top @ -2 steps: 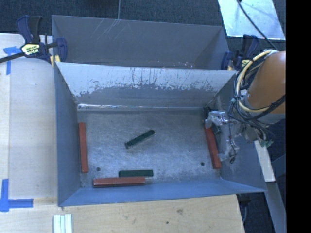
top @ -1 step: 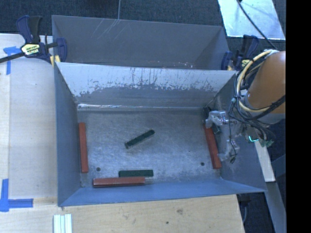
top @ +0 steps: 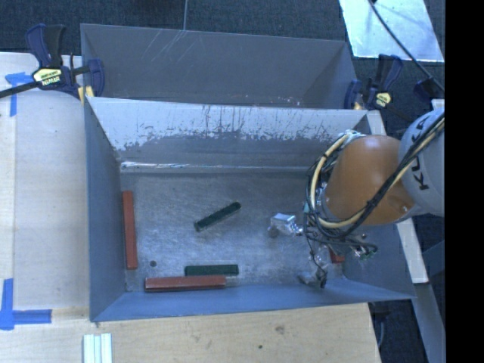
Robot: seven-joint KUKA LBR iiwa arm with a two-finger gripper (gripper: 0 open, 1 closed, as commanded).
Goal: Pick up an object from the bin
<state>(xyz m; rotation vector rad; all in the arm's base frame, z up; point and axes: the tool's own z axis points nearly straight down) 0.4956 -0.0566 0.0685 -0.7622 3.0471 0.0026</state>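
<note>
1. Grey metal makes up the bin [top: 102,203] in front of you, and the arm comes in over its right wall.
2. The tool [top: 316,277] hangs low in the near right corner of the bin floor, close to where the front and right walls meet.
3. An orange cover [top: 363,176] on the wrist, ringed by looped cables [top: 321,172], sits above the tool and hides most of it. You cannot tell how far the tool is open, and you see nothing held in it.
4. The small silvery piece [top: 283,223] is one of the tool's fingers. It reaches out just left of the wrist and a little farther back than the other finger, apart from it.
5. A tiny red bit [top: 336,258] shows just beside the tool, on its right. You cannot tell whether it lies in the bin or belongs to the arm.
6. A dark green pen [top: 218,216] lies tilted near the middle of the floor, well left of the tool.
7. Along the front wall a short dark green bar [top: 212,270] lies flat, with a longer red-brown bar [top: 185,283] just in front of it.
8. A red-brown stick [top: 129,229] lies along the left wall, well apart from the tool.
</note>
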